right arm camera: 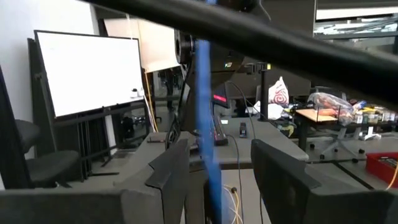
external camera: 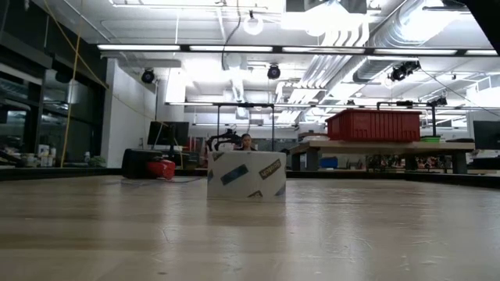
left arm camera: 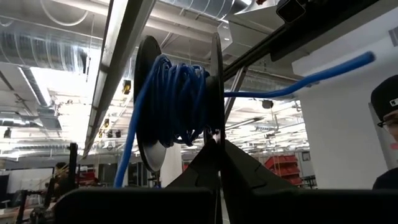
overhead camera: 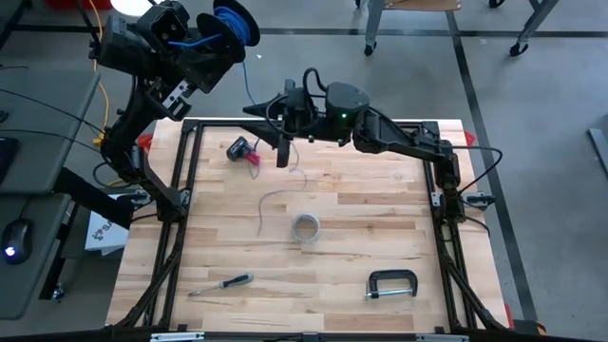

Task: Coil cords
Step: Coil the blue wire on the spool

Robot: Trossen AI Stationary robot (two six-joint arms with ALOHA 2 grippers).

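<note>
Two hands: left (left arm camera: pixel 214 146) clamps round black spool (left arm camera: pixel 149 112); right (right arm camera: pixel 219 171) gapes around thin blue cord (right arm camera: pixel 205 93).

Tape roll (external camera: pixel 246 173) upright on wooden table (external camera: pixel 250 234), red bin (external camera: pixel 375 125) on far bench, person behind roll

A roll of tape (overhead camera: pixel 305 227) sits near the middle of the wooden table (overhead camera: pixel 380 204). Toward the front edge lie a screwdriver (overhead camera: pixel 220 283) and, well apart from it, a black C-clamp (overhead camera: pixel 391 284). A small red and black tool (overhead camera: pixel 242 150) rests near the far edge. Across the room, a red bin (external camera: pixel 375 124) stands on a workbench (external camera: pixel 383 146).
</note>
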